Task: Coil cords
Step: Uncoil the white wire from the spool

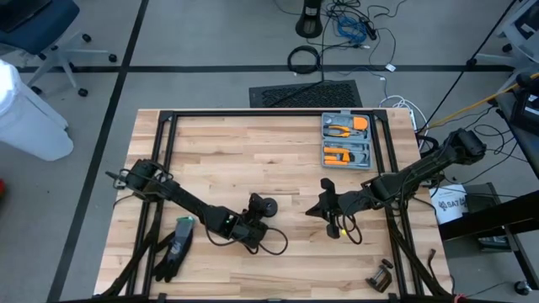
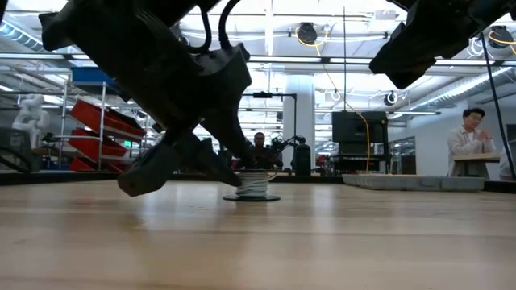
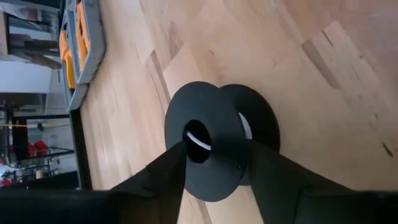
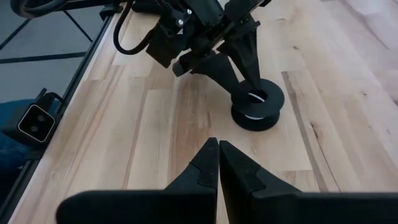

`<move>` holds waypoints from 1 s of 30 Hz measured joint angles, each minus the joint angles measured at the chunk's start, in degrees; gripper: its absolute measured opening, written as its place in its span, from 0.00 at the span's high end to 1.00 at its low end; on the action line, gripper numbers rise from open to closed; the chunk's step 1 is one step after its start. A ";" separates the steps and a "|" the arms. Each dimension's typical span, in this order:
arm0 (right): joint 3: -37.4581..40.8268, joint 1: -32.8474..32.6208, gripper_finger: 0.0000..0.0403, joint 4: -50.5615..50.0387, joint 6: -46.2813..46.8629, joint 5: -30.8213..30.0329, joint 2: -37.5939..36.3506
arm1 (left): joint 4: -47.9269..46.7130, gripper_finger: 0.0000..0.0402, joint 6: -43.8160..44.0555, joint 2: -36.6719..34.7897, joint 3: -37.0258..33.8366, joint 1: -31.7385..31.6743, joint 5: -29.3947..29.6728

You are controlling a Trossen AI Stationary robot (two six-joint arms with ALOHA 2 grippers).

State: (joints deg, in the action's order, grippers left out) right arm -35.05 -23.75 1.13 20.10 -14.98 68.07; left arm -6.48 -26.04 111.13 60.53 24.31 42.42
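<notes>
Now the cords (image 1: 267, 204) sit wound on a small black spool near the middle of the desk (image 1: 253, 147), standing upright on one flange, with white windings showing between the two discs. The left hand (image 1: 259, 210) reaches in from about 7 o'clock of the spool. Its fingers (image 3: 273, 180) are spread apart, one on each side of the spool's rim; in the left wrist view they lie right against the top flange, but whether they press on it I cannot tell. The right hand (image 1: 323, 204) hovers at 3 o'clock of the spool, well apart from it, with its fingers (image 4: 199, 171) pressed together on nothing. A grey tray (image 1: 347, 140) of orange tools rests at roughly 1 o'clock from the spool, by the far edge. A dark glove (image 1: 174, 250) lies at 8 o'clock, near the front left corner. Beyond the desk, in the low view, a person (image 2: 472, 133) stands at the right.
</notes>
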 joint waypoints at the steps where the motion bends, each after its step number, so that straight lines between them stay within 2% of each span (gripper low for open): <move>1: 0.00 0.00 1.00 0.00 0.00 0.00 0.00 | 0.00 0.62 -0.19 0.00 0.00 -0.04 0.11; 10: 0.00 0.00 1.00 -0.04 0.07 0.02 0.00 | 0.18 0.86 0.06 0.00 0.02 0.26 0.99; 14: 0.00 0.00 1.00 -0.07 0.04 0.02 -0.02 | 0.56 0.97 2.27 -0.04 0.12 0.68 4.88; 19: 0.00 0.00 1.00 -0.05 -0.22 -0.22 -0.02 | 0.35 0.98 6.32 -0.37 0.29 1.60 7.14; 23: 0.00 0.00 1.00 0.28 -1.23 -3.33 -0.02 | -0.27 0.98 10.86 -1.23 2.19 2.23 6.77; 30: 0.00 0.07 1.00 2.05 -8.31 -7.12 -0.02 | -0.05 0.98 14.37 -4.38 4.44 3.24 6.85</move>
State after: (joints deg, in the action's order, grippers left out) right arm -35.05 -23.68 3.17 11.79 -22.10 68.05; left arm -6.53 -11.68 106.75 64.97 27.56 49.27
